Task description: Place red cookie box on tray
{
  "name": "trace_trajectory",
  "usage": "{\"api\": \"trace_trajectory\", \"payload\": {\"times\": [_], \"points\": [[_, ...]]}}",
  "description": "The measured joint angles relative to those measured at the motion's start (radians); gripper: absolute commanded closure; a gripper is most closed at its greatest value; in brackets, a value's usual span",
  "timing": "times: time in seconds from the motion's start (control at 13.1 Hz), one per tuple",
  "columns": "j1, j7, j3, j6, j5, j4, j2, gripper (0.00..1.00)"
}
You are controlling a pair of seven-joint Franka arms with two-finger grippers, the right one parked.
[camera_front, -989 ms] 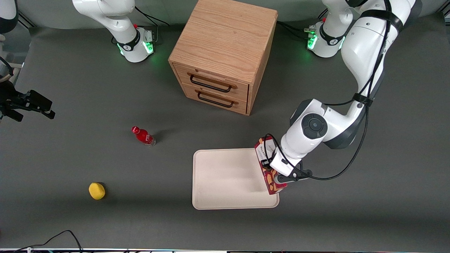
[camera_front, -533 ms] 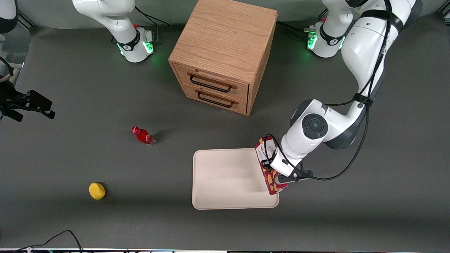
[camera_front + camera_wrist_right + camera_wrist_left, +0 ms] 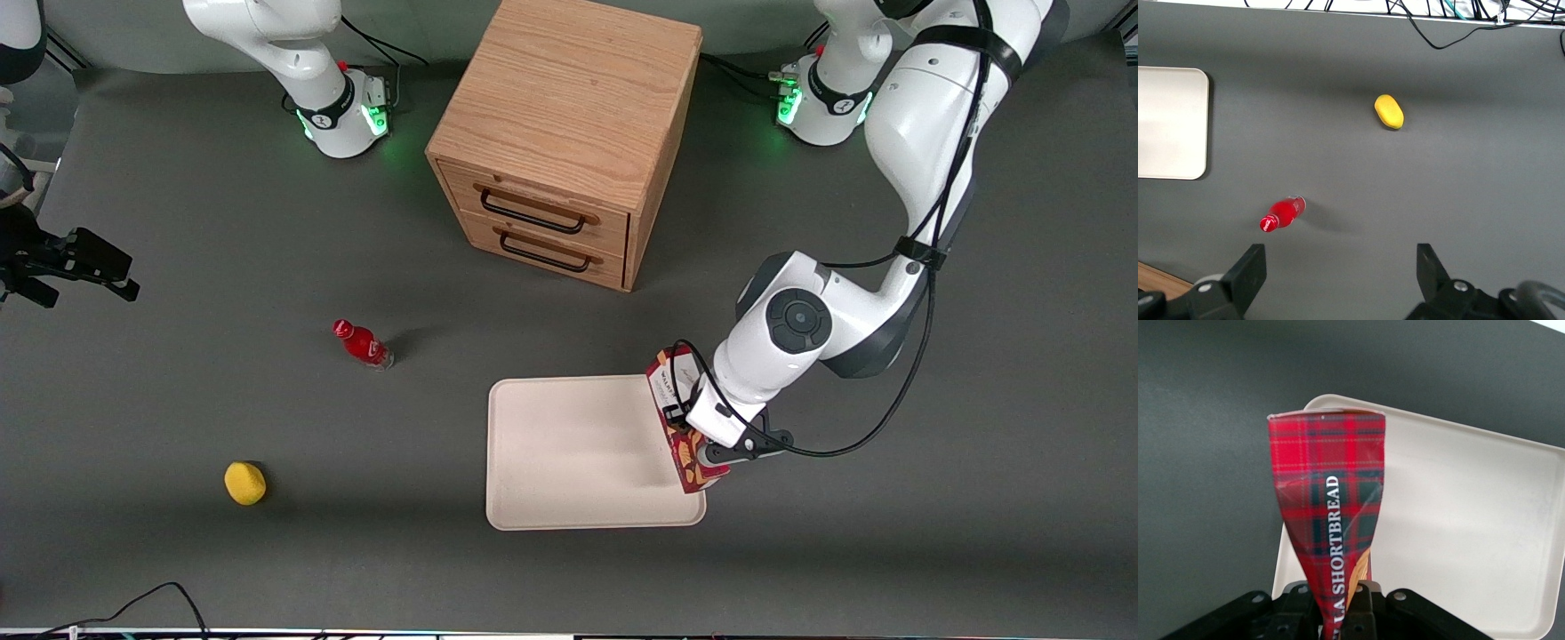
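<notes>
The red cookie box (image 3: 677, 427) is a slim dark-red tartan box with a white label end. It is held over the edge of the tray (image 3: 569, 453) that lies toward the working arm's end. My left gripper (image 3: 707, 453) is shut on the box around the middle of its length. In the left wrist view the box (image 3: 1331, 513) rises from between the black fingers (image 3: 1365, 607), squeezed in at the grip, with the cream tray (image 3: 1471, 527) beneath it. The tray also shows in the right wrist view (image 3: 1168, 123).
A wooden two-drawer cabinet (image 3: 564, 133) stands farther from the front camera than the tray. A small red bottle (image 3: 362, 344) and a yellow lemon-like object (image 3: 244, 483) lie toward the parked arm's end; both show in the right wrist view, bottle (image 3: 1281, 213), yellow object (image 3: 1389, 111).
The gripper and the box have shifted very slightly toward the working arm's end; otherwise nothing has visibly moved.
</notes>
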Motion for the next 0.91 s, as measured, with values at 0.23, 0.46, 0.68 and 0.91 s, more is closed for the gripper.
{"api": "trace_trajectory", "payload": {"times": [0.23, 0.46, 0.68, 0.91], "points": [[0.001, 0.000, 0.003, 0.057, 0.030, -0.046, 0.007, 1.00], [0.002, -0.001, 0.006, 0.125, 0.081, -0.085, 0.036, 1.00], [0.002, -0.008, 0.008, 0.164, 0.125, -0.091, 0.072, 0.00], [0.007, -0.008, 0.009, 0.172, 0.127, -0.087, 0.073, 0.00]]}}
